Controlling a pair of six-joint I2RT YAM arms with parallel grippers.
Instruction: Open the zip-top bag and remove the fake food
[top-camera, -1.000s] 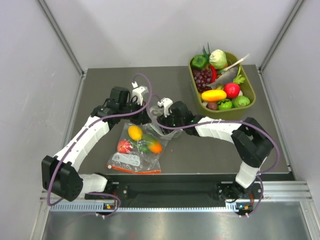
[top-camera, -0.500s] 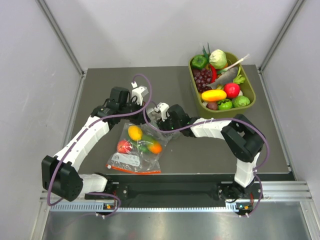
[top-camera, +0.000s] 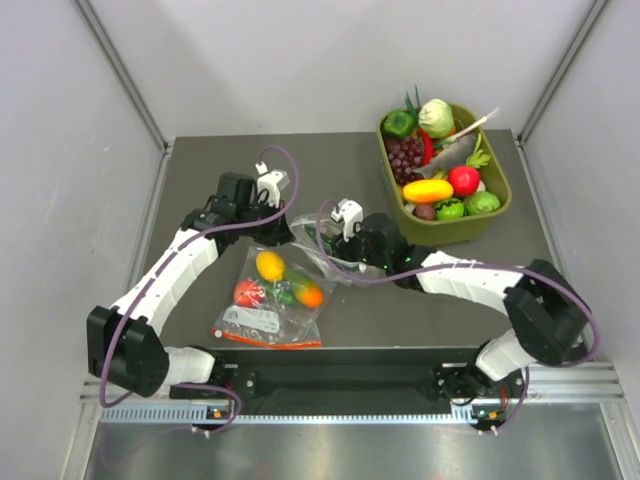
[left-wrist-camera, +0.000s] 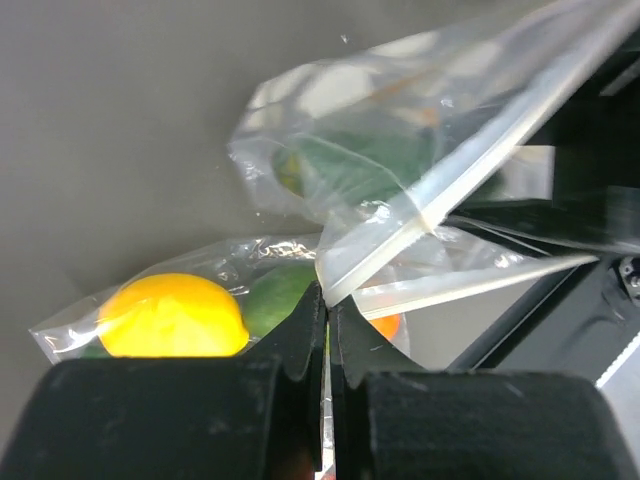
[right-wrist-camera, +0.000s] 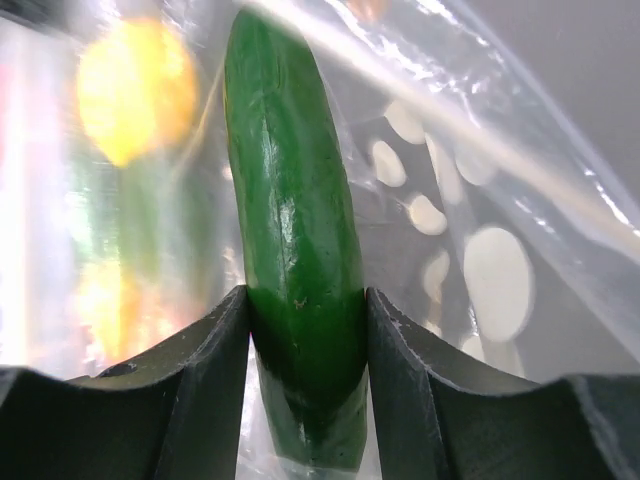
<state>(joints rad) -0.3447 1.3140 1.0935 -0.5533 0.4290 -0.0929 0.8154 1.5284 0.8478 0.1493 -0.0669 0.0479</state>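
The zip-top bag (top-camera: 312, 243), clear with white polka dots (right-wrist-camera: 492, 280), hangs stretched between my two grippers at the table's middle. My left gripper (left-wrist-camera: 326, 300) is shut on the bag's zip edge (left-wrist-camera: 420, 215); in the top view it (top-camera: 283, 230) is at the bag's left. My right gripper (right-wrist-camera: 305, 330) reaches into the bag and is shut on the dark green cucumber (right-wrist-camera: 292, 230), which also shows through the plastic in the left wrist view (left-wrist-camera: 370, 165). In the top view the right gripper (top-camera: 335, 245) is at the bag's right. I cannot make out the yellow mango.
A plain clear bag (top-camera: 268, 300) with a red-orange zip strip lies in front of the grippers and holds small round fruits, among them a yellow one (left-wrist-camera: 175, 315). An olive tray (top-camera: 455, 228) of toy produce stands at the back right.
My right arm has swung its elbow out to the right and its gripper has shifted slightly right. The polka-dot bag is pulled wider. The left gripper has barely moved.
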